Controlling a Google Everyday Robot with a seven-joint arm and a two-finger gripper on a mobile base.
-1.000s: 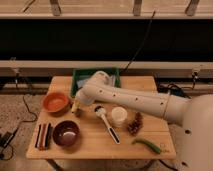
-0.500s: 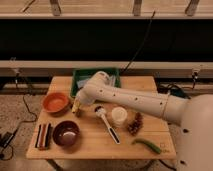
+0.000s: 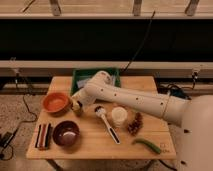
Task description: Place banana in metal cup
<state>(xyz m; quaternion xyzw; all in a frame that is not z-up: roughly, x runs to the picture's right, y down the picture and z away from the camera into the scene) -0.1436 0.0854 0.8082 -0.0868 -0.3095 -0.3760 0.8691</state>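
My gripper [image 3: 76, 104] is at the end of the white arm [image 3: 125, 97], low over the left middle of the wooden table [image 3: 95, 145], just right of the orange bowl. A small yellow piece, the banana [image 3: 75, 106], shows at the gripper's tip. A small greyish cup-like shape, probably the metal cup [image 3: 79, 111], sits right under the gripper and is mostly hidden by it. I cannot tell whether the banana is held or resting in the cup.
An orange bowl [image 3: 55, 102] is at the left and a dark maroon bowl [image 3: 66, 133] at the front left, with dark bars [image 3: 44, 136] beside it. A green tray [image 3: 85, 77] stands at the back. A white-handled utensil [image 3: 106, 123], white cup [image 3: 119, 116], brown cluster [image 3: 135, 124] and long green vegetable [image 3: 147, 145] lie right.
The gripper has dipped very slightly toward the table; nothing else has moved.
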